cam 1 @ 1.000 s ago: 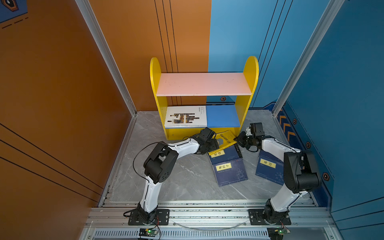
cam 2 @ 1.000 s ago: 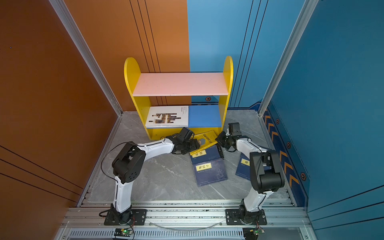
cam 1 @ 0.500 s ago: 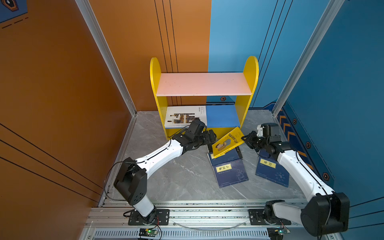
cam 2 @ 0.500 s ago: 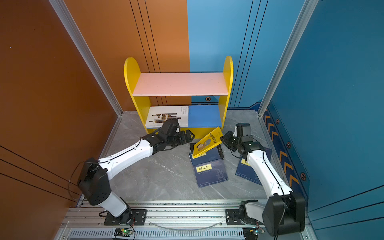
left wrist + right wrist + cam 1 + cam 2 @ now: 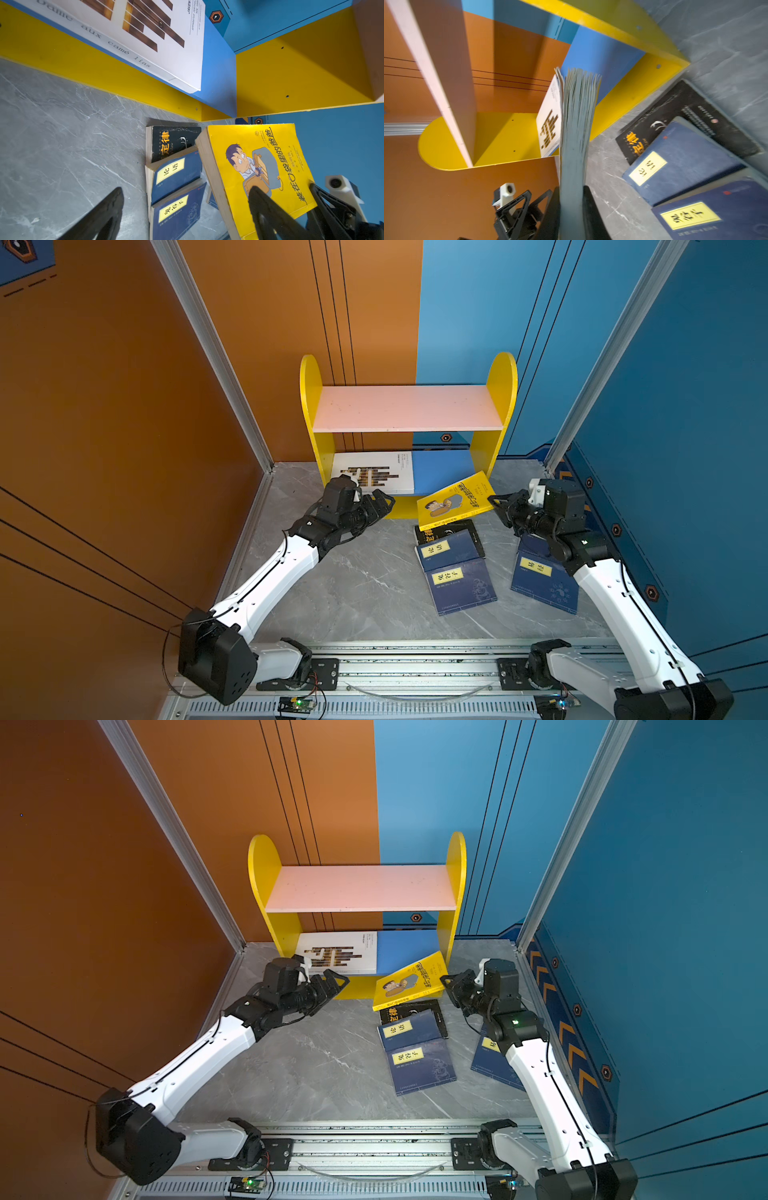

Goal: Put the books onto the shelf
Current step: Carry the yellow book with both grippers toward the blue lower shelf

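Books: yellow book (image 5: 455, 499) pinched at its right-hand corner by the right gripper (image 5: 493, 501), jaws pressed nearly together on it; in the right wrist view, fanned page edges clamped between two black fingers (image 5: 591, 212). Left gripper (image 5: 382, 502) spread wide, gripping nothing, hanging just in front of the yellow base strip (image 5: 403, 508) of the shelf (image 5: 309, 406), clear of the yellow cover to its right.

Seen in both top views: yellow book tilted, cartoon man facing up, right corner raised near the blue lower board (image 5: 442, 468), lower left corner low over the black book (image 5: 432, 531); touching there or not, cannot tell. Lying flat on the left half of that board: large white book (image 5: 374, 472) with dark bars on its cover. On the grey marbled floor (image 5: 353, 580), in front of the shelf: black book with orange characters, partly covered by the upper navy book (image 5: 446, 549), that one touching the lower navy book (image 5: 461, 587); apart to the right, a third navy book (image 5: 540, 578), partly hidden under the right arm (image 5: 602, 585). Yellow labels on all three.

Against a second ago: yellow book no longer flat on the pile but lifted and tilted, carried up toward the shelf by the right gripper; left gripper drawn back to the left, away from the book, and opened wider. White book and the floor pile unmoved.
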Robot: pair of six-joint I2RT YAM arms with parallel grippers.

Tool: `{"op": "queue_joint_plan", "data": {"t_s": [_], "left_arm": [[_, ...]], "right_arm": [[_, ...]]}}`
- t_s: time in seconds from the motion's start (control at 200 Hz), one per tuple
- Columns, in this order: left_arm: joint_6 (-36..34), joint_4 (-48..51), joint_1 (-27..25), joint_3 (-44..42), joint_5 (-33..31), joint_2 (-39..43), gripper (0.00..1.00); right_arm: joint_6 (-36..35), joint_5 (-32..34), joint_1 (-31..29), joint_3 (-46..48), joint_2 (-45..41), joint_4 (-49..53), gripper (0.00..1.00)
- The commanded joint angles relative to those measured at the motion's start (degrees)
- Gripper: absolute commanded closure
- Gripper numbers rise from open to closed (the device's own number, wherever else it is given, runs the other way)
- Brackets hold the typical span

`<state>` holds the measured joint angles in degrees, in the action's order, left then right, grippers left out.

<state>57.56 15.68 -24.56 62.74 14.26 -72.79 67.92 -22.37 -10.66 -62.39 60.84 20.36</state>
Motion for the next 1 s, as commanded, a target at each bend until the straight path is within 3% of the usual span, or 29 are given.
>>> {"op": "queue_joint_plan", "data": {"t_s": [0.0, 0.335, 0.671, 0.821, 0.996], "left_arm": [[6.2, -5.2, 1.6, -1.9, 7.2, 2.6, 0.03], [21.9, -27.1, 2.1, -7.2, 13.6, 4.3, 0.01], [24.1, -31.6, 3.2, -5.7, 15.0, 3.7, 0.13], [26.1, -37.2, 4.8, -7.2, 15.4, 3.9, 0.36], [23.9, -35.4, 7.2, -8.0, 15.0, 6.1, 0.62]], "right_arm": [[6.7, -0.9, -1.7, -3.7, -0.8, -13.5, 0.94], [10.2, 2.9, -9.2, -1.7, 4.8, -33.7, 0.93], [7.5, 1.5, -13.5, -1.3, 8.9, -42.4, 0.92], [6.0, 1.3, -14.3, -0.7, 9.8, -42.0, 0.92], [4.2, -0.7, -14.9, 0.6, 10.6, -42.1, 0.92]]}}
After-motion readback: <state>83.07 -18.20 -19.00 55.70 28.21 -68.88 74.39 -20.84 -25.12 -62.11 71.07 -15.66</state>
